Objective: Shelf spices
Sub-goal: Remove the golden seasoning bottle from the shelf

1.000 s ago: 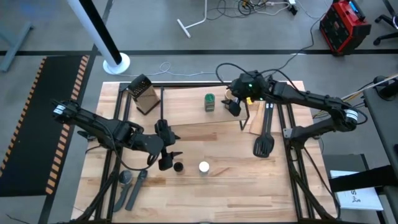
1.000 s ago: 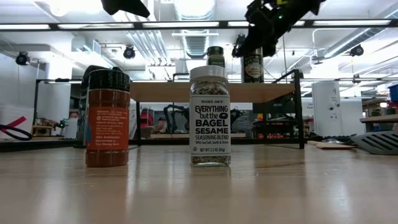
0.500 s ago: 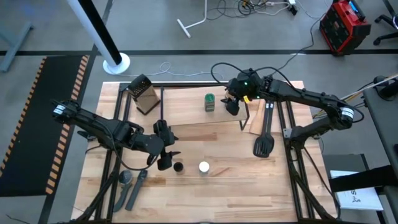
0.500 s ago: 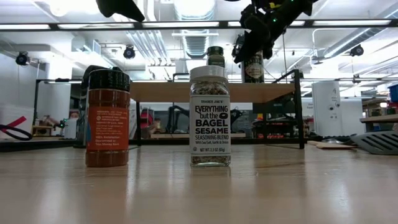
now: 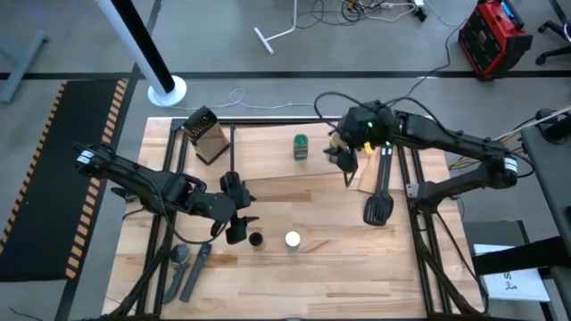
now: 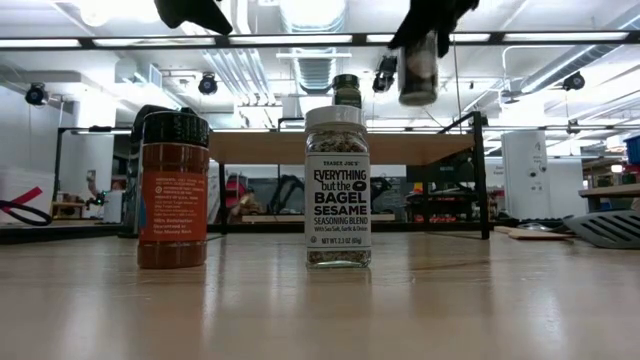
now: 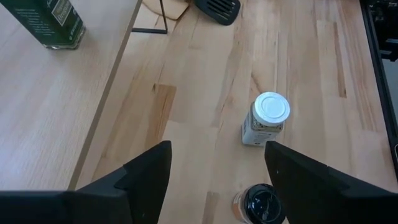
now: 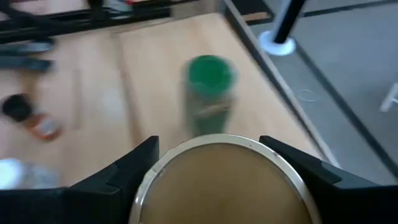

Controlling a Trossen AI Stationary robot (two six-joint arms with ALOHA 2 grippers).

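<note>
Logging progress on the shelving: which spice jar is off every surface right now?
The tan-lidded spice jar, held in the right gripper above the light-wood shelf. The green jar stands on the shelf; the other two stand on the table.

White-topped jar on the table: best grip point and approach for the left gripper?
Grip the white-topped jar across its body just under the cap, coming straight down from above. It stands upright with free space around it; the black-topped jar beside it stands apart, so close the fingers across the axis away from that neighbour. The left gripper is open, hovering nearby.
</note>
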